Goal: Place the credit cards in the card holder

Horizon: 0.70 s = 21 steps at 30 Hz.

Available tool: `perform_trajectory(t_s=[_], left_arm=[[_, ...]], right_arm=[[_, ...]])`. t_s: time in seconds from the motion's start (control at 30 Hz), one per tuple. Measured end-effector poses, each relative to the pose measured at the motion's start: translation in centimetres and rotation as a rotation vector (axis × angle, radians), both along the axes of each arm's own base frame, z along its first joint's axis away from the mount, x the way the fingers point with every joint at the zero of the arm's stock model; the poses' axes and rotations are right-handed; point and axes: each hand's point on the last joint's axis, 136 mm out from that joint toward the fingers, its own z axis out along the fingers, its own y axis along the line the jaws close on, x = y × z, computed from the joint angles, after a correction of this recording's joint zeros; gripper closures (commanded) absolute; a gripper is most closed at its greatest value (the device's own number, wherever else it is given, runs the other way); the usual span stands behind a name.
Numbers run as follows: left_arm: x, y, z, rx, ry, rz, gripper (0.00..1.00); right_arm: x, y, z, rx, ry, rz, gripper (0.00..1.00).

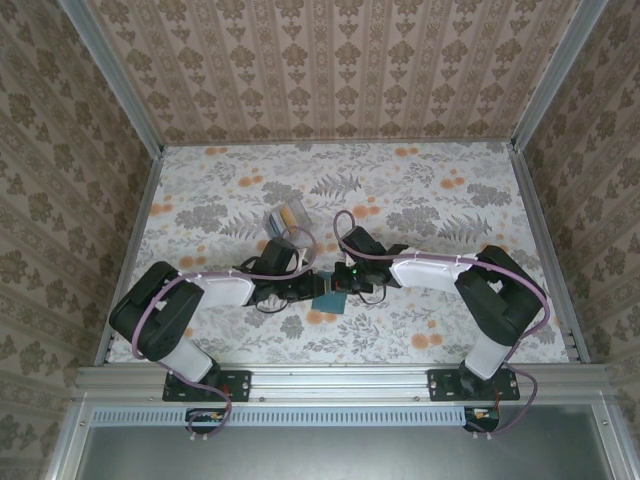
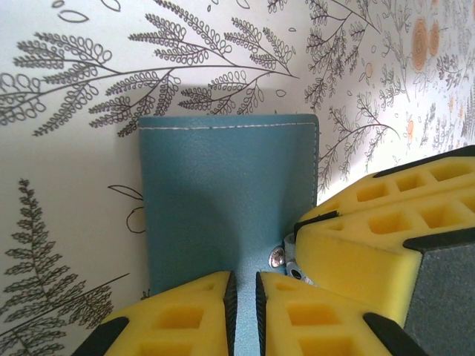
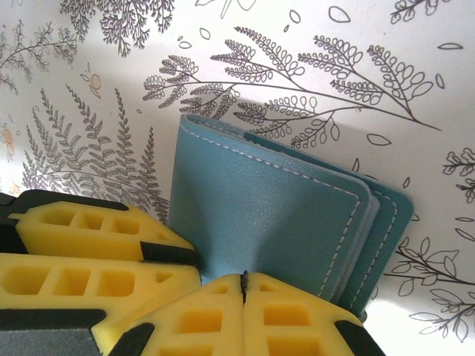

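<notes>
Floral table (image 1: 450, 200): left gripper (image 2: 243, 311) and right gripper (image 3: 243, 311) each pinch the wallet (image 2: 223, 193) (holder (image 1: 285, 218) well behind); next, likely, parting its flaps for a card.

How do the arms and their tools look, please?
The left arm and right arm have white links, black joints and purple cables. A green light shows on the right one. The left tool and right tool have yellow fingers with square holes, edged black.
</notes>
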Motion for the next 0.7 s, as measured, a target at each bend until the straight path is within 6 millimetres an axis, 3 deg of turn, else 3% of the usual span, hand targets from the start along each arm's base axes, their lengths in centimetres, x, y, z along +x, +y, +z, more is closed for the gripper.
perform_trajectory(t_s=[0.7], left_arm=[[0.04,0.04,-0.05,-0.028,0.018,0.026,0.81]], right_arm=[[0.11,0.55,-0.43,-0.025,-0.009,0.004,1.0]])
